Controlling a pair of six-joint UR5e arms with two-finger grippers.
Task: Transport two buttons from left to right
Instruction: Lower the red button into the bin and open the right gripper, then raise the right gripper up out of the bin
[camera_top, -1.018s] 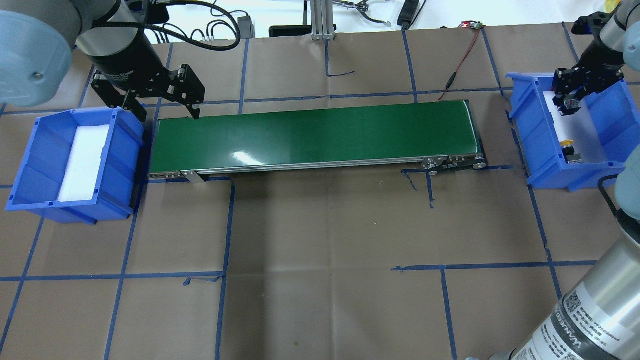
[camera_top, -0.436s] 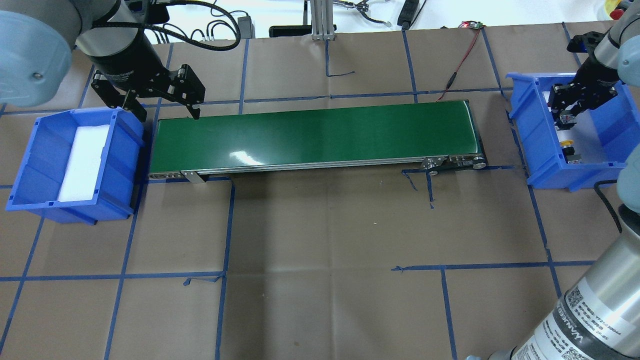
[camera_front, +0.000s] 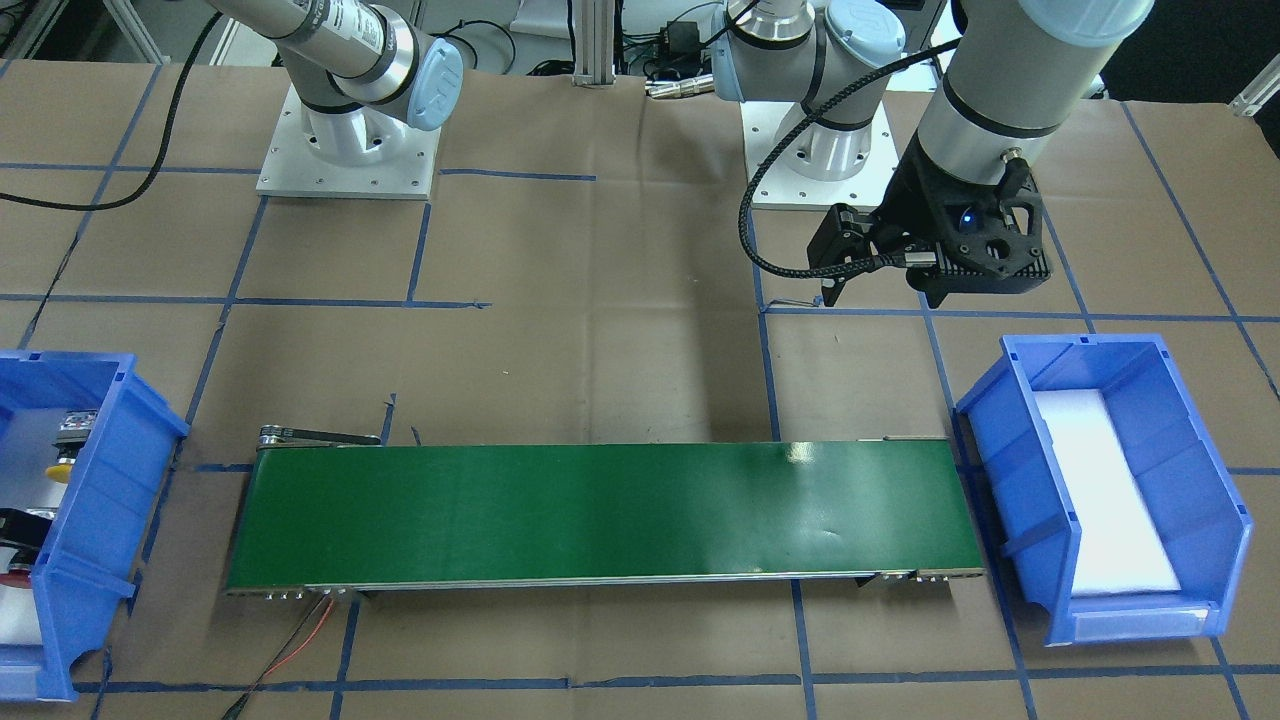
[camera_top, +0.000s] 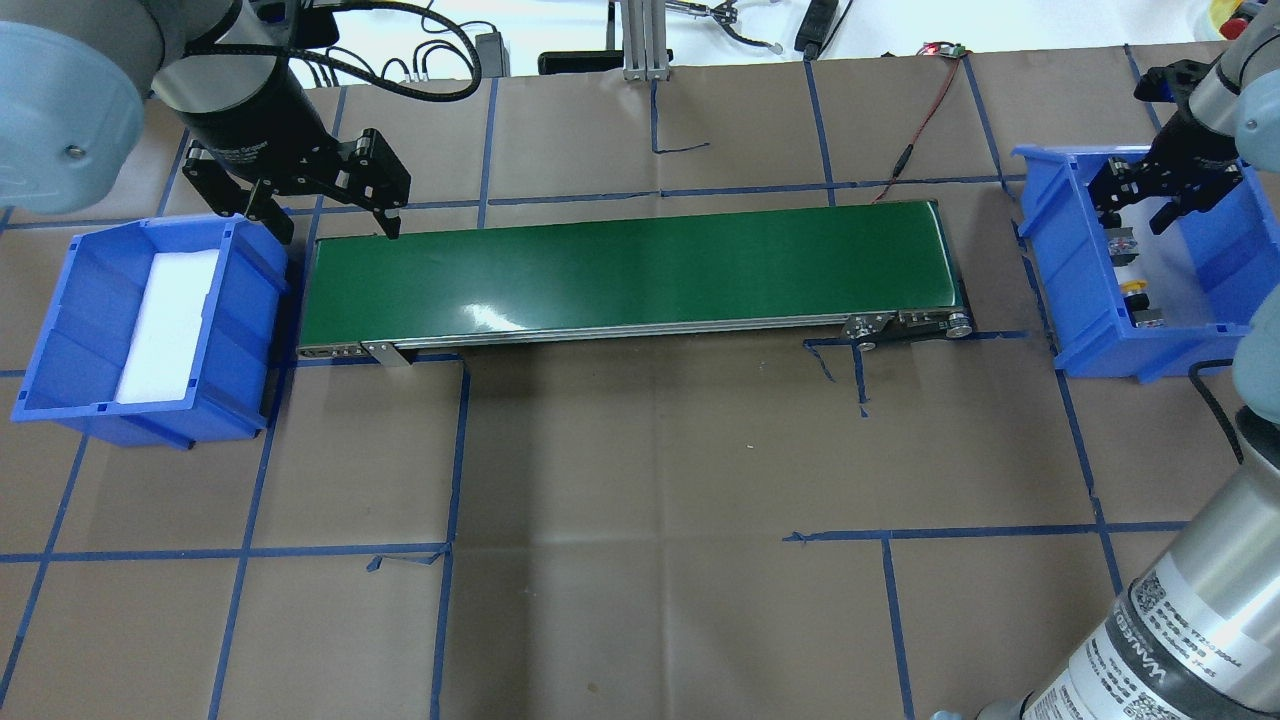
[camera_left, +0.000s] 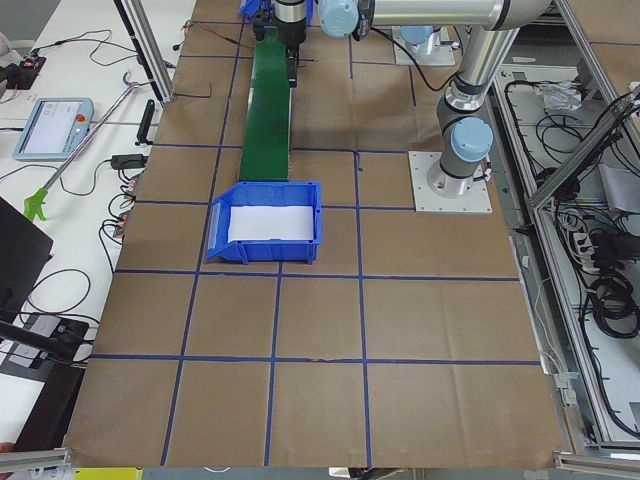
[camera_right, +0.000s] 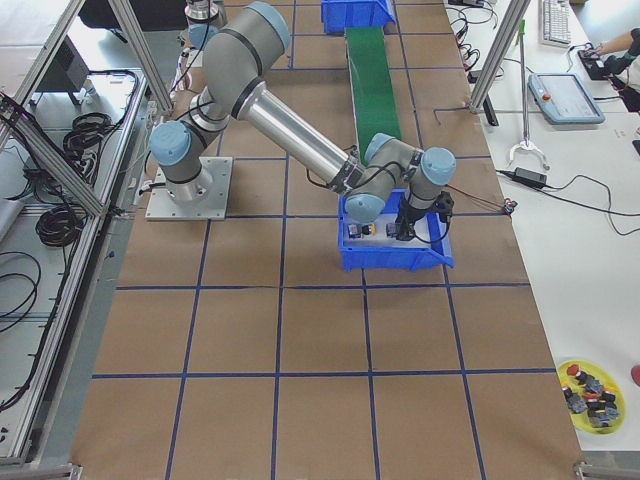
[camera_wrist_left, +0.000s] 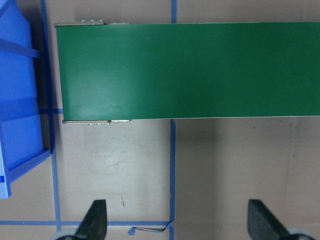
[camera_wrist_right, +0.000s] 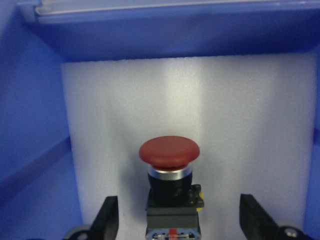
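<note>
**Already across: both buttons in the right bin**

Down in the right bin (camera_top: 1060, 300), on white foam (camera_wrist_right: 250, 125): the red button (camera_wrist_right: 169, 152), lying on its side with its cap toward the bin's end wall. Flanked by the spread fingers of the right end effector (camera_top: 1136, 212), touched by neither. Nearer the robot on the same foam, the yellow button (camera_top: 1133, 288). Foam probably there to cushion a set-down and stop rolling. Reads as a release pose, with the task all but done.

Above bare worktop (camera_wrist_left: 225, 165), beside the belt (camera_top: 630, 275) and near the left bin (camera_top: 60, 330): the left end effector (camera_wrist_left: 177, 222), fingers wide apart, holding nothing. Likely placed so as not to block the belt.

Only from the right wrist: the clear gap on each side of the red button. Only from overhead, the front and the right side: the yellow one, absent from that close-up. Only from overhead, the front and the left side: a left bin with foam and no buttons.
</note>
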